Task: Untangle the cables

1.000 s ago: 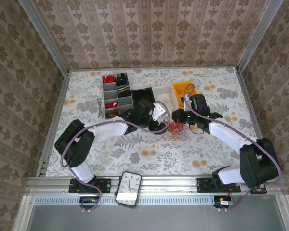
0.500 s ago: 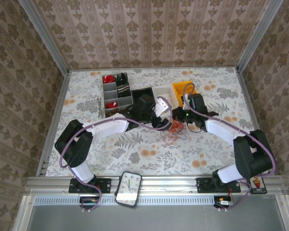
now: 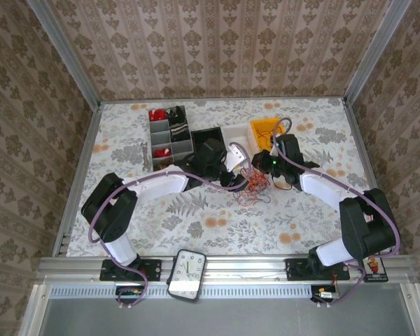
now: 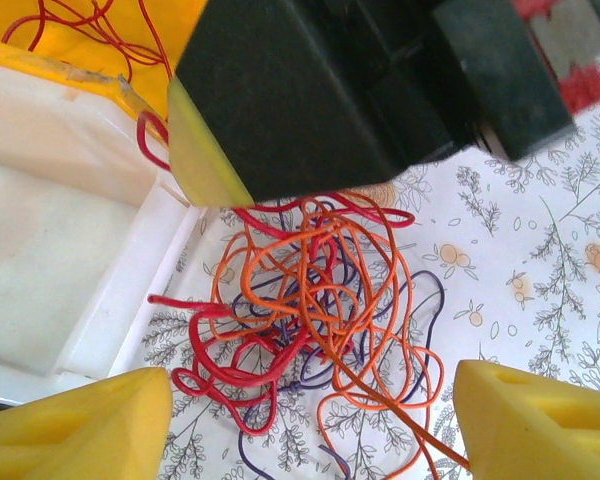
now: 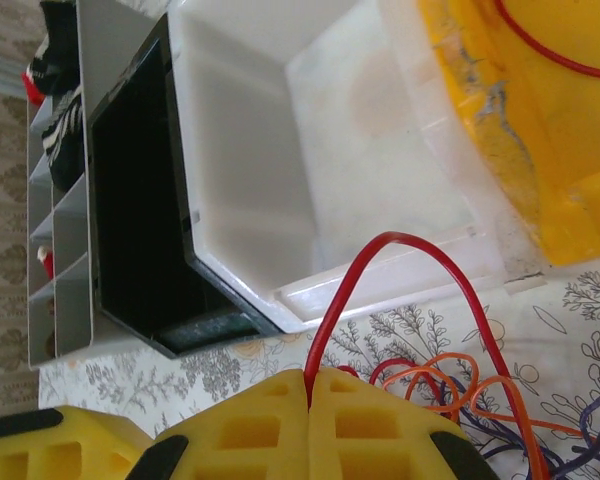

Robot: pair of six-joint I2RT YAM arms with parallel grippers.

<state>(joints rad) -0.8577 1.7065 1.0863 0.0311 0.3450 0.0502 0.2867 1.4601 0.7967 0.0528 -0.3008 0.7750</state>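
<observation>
Pinching one red strand (image 5: 400,245) between clamped pads, the right gripper (image 5: 308,400) holds it apart from the cables (image 4: 310,300), heaped on the table (image 4: 550,250) beside the white tray (image 5: 380,150). The left gripper (image 4: 315,425) hangs spread-jawed above, probably to anchor the heap.

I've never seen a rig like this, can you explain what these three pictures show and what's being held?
Two white robot arms, left and right, are bolted at the table's near edge. One picture looks down from overhead; the other two come from a camera on each wrist. On the floral tablecloth lie a tangle of thin red, orange and dark wires, a grey compartment organizer, and black, white and yellow plastic bins. The right end effector has its yellow fingers shut on one red wire. The left end effector is open, facing the tangle, gripping nothing.
</observation>
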